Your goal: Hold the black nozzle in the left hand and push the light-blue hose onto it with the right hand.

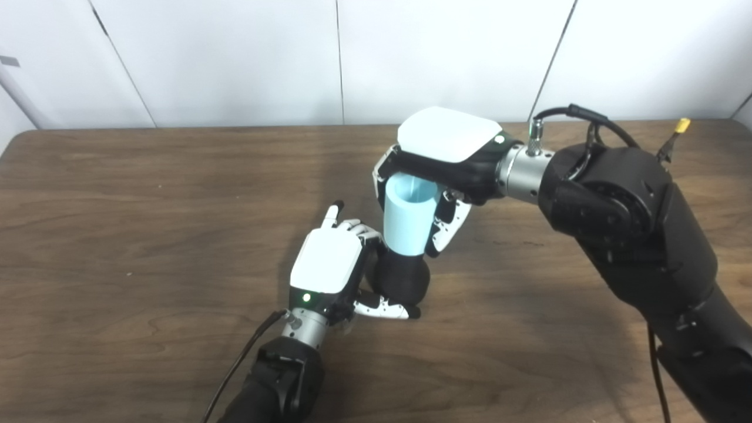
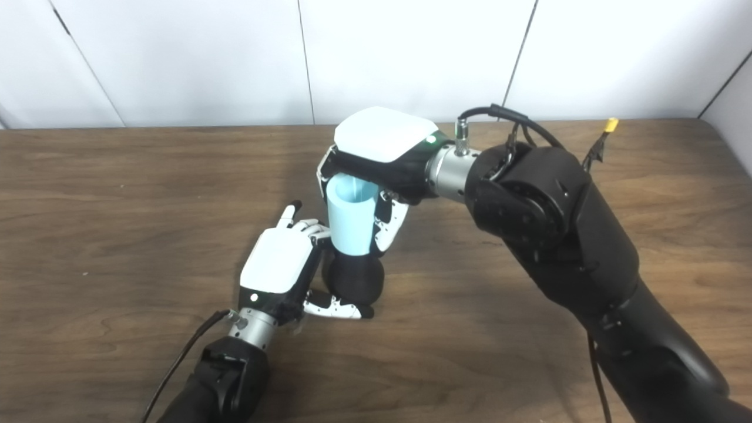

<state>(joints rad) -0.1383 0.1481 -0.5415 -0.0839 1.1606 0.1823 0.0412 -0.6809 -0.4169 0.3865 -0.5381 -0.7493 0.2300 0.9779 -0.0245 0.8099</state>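
Left hand: the white-backed left hand came in from 6 o'clock and sat near the middle of the brown wood-grain table. Its fingers and thumb were curled round the rounded black plastic nozzle, with one finger sticking out straight toward 12 o'clock.

Black nozzle: it stood upright at the table's middle, at 3 o'clock of the left hand's palm. The thumb wrapped under it at its 6 o'clock side. Whether its base touched the table could not be told.

Light-blue hose: the short, smooth light-blue tube of hose stood almost upright, its open mouth facing up. Its lower end met the top of the nozzle, directly at 12 o'clock of the black body. How far it had seated over the nozzle could not be told.

Right hand: the white-backed right hand, on the black arm entering from 4 o'clock, was closed round the upper part of the hose, palm shell above it and fingers reaching down on both sides of the tube.

Hands together: the two hands were near one another, the right at 1 o'clock of the left, joined only through hose and nozzle.

Backdrop: white wall panels ran behind the table at 12 o'clock.
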